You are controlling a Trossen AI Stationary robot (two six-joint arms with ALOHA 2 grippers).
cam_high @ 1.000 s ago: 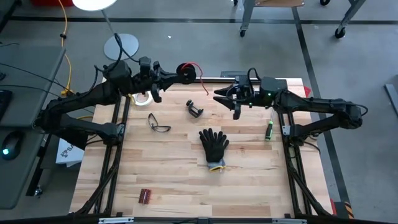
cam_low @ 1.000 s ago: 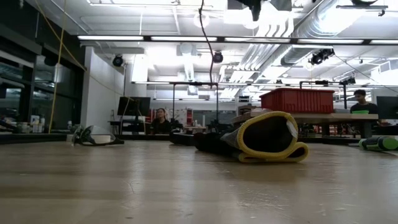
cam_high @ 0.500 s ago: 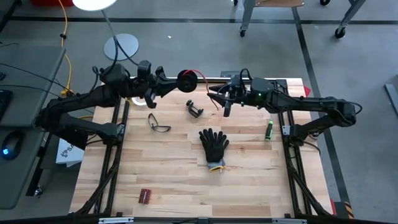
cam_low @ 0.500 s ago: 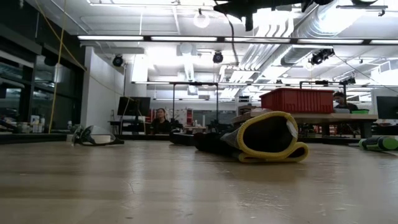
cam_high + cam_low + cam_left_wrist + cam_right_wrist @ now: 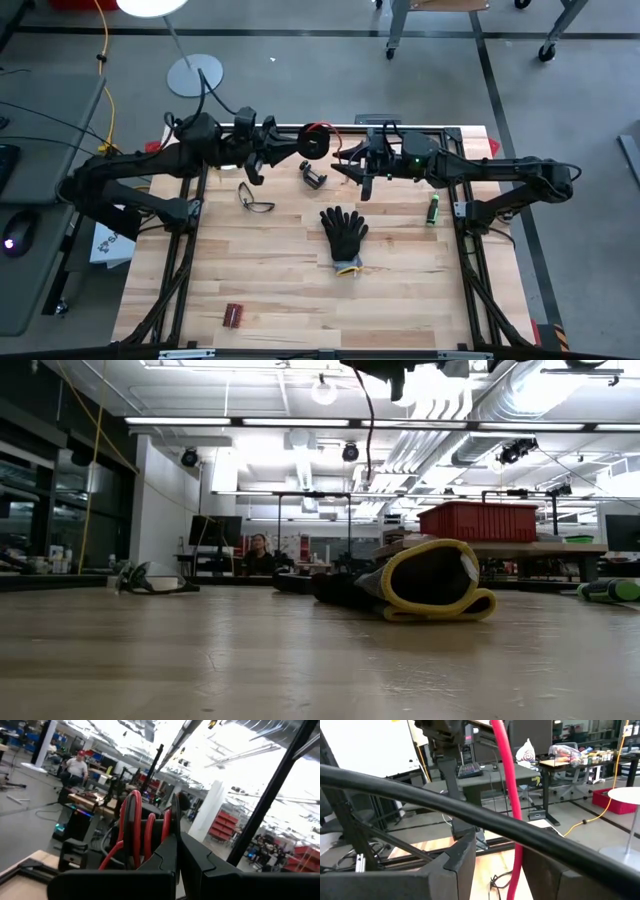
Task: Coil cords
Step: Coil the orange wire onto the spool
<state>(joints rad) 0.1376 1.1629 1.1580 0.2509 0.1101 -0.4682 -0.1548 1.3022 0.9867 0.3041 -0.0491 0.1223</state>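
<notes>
No lettering, label, brand, number or sign could be read in any of the four views. Whatever print there may have been in the room behind the table was too small and too blurred to be made out.
</notes>
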